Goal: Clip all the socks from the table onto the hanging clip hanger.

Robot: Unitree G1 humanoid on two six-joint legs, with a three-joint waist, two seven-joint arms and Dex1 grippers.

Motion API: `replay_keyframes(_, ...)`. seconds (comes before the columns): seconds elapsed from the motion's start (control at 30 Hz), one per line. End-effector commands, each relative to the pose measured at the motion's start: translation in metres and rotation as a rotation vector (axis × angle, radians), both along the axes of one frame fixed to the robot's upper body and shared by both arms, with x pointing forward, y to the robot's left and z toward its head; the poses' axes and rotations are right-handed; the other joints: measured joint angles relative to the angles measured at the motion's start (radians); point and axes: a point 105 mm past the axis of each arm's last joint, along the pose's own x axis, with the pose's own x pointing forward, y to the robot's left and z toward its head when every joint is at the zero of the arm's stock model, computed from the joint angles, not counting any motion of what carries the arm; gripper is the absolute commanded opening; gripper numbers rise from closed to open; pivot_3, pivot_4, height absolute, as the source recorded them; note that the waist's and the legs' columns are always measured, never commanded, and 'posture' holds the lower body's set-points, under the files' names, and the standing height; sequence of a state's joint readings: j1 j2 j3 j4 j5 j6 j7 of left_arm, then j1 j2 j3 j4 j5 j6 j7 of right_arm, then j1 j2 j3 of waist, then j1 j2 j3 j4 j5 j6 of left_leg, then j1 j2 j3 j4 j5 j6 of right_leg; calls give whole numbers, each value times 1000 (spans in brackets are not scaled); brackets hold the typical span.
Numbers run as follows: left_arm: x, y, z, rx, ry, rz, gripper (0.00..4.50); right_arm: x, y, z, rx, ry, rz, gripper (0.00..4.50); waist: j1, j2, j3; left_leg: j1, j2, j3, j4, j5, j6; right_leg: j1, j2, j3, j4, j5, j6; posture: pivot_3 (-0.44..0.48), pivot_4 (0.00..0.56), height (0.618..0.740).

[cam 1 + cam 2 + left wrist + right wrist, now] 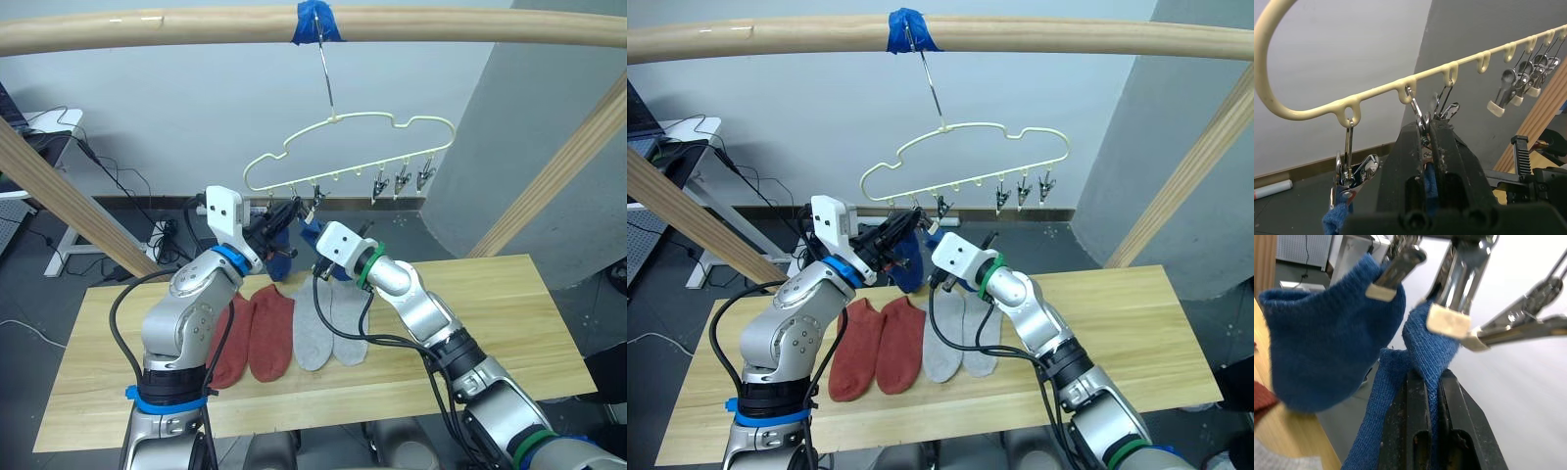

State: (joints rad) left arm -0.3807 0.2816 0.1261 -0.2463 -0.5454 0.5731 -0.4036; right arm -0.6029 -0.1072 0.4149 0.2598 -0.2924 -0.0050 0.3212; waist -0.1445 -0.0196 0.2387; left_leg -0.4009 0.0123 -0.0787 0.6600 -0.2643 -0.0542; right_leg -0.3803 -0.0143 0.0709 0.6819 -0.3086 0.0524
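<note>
pale yellow clip hanger hung by its metal hook from a wooden pole wrapped in blue tape, wavy outline tilted, higher toward 3 o'clock. three bare metal clips dangling at the hanger's 3 o'clock end, free of any sock. toward the 9 o'clock end, first blue sock already pinned by a clip and hanging over the table's far edge. second blue sock pinched between the right gripper fingers, closed tight on the knit, cuff lifted right up against the pale pad of a neighbouring clip; whether that clip bites the fabric cannot be told. left gripper raised to the hanger's lower wire, fingers squeezed together on a clip hooked in the second loop, a scrap of blue visible low between the fingers. both grippers close together just under the hanger, at about 12 o'clock from the row of socks. on the light wooden table: two rust-red socks side by side, partly behind the left arm, and two light grey socks just beside them toward 3 o'clock, toes toward the near edge, touching one another. cables and a white desk on the floor beyond, around 9 o'clock.
</note>
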Motion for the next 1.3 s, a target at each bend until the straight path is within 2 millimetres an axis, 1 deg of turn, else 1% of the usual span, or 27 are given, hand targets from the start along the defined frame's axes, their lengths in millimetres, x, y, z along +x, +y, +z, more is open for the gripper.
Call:
replay_keyframes(0.03, -6, -2, 16, -14, -68, -12, 0, -4, 7, 20, 50, -64, 28, 63, 0, 0, 0, 0, 0, 0, 0, 0, 0, 0, 0, 0, 0, 0, 0, -208, 221, 740)
replay_keyframes(0.17, -5, 2, 15, -15, -65, 5, 1165, -5, 12, 21, 57, -60, 43, 0, -1, 0, 0, 0, 0, 0, 0, 0, 0, 0, 0, 0, 0, 0, 0, -208, 221, 740)
replay_keyframes(0.2, -4, 2, 14, -11, -63, 9, 1517, -6, 14, 21, 62, -54, 48, 0, -1, 0, 0, 0, 0, 0, 0, 0, 0, 0, 0, 0, 0, 0, 0, -207, 221, 740)
replay_keyframes(0.3, -5, 4, 12, 0, -63, 11, 2302, -10, 20, 18, 76, -17, 87, 0, -2, 0, 0, 0, 0, 0, 0, 0, 0, 0, 0, 0, 1, 0, 0, -205, 221, 740)
replay_keyframes(0.33, -5, 4, 12, 3, -64, 12, 2302, -12, 21, 17, 83, -6, 97, 0, -2, 0, 0, 0, 0, 0, 0, 0, 0, 0, 0, 0, 1, 0, 0, -205, 221, 740)
replay_keyframes(0.47, -5, 7, 11, 19, -69, 27, 2382, -15, 25, 8, 65, 57, 116, 1076, -3, 0, 0, 0, 0, 0, 0, 0, 0, 0, 0, 0, 1, 0, 0, -203, 221, 740)
replay_keyframes(0.5, -5, 8, 10, 23, -70, 31, 2382, -16, 25, 5, 45, 58, 115, 1462, -2, 0, 0, 0, 0, 0, 0, 0, 0, 0, 0, 0, 1, 0, 0, -203, 221, 740)
replay_keyframes(0.53, -5, 8, 10, 28, -72, 33, 2382, -16, 25, 3, 33, 63, 115, 1724, -2, 0, 0, 0, 0, 0, 0, 0, 0, 0, 0, 0, 1, 0, 0, -203, 221, 740)
replay_keyframes(0.63, -5, 9, 9, 48, -82, 45, 2382, -16, 20, -2, 29, 91, 104, 1724, -2, 0, 0, 0, 0, 0, 0, 0, 0, 0, -1, 0, 1, 0, 0, -201, 221, 740)
replay_keyframes(0.7, -5, 11, 8, 71, -101, 58, 2382, -18, 13, -4, 20, 106, 100, 1724, -1, 0, 0, 0, 0, 0, 0, 0, 0, 0, -1, 0, 1, 0, 0, -201, 222, 740)
replay_keyframes(0.83, -9, 12, 4, 143, -150, 74, 2382, -30, -8, -7, 3, 146, 106, 1724, 1, 0, 0, 0, 0, 0, 0, 0, 0, 0, -2, 0, 0, 0, 0, -201, 224, 740)
replay_keyframes(0.93, -16, 8, -4, 199, -189, 74, 2382, -41, -35, -5, -13, 172, 101, 1724, 3, 0, 0, 0, 0, 0, 0, 0, 0, 0, -3, 0, 0, 0, 0, -205, 227, 740)
replay_keyframes(1.03, -21, 3, -8, 221, -228, 87, 2382, -54, -58, 2, -16, 194, 114, 1724, 5, 0, 0, 0, -1, 0, 0, 0, 0, 0, -3, 0, 0, 0, 0, -209, 229, 740)
replay_keyframes(1.17, -20, 0, -17, 212, -239, 156, 2382, -80, -89, 14, 16, 271, 177, 1724, 6, 0, 1, 0, -1, 0, 0, 0, 0, 1, -3, 0, 0, 0, 0, -222, 231, 740)
replay_keyframes(1.23, -21, -5, -21, 209, -238, 157, 2382, -85, -102, 22, 34, 292, 175, 1724, 5, 0, 1, 0, -1, -1, 0, 0, 0, 2, -2, 0, 0, 0, 0, -229, 232, 740)
replay_keyframes(1.3, -20, -10, -21, 193, -241, 157, 2382, -88, -109, 37, 58, 288, 177, 1724, 2, 0, 1, 1, -1, 0, 0, 0, 0, 2, 0, 0, 0, 0, 0, -232, 231, 740)
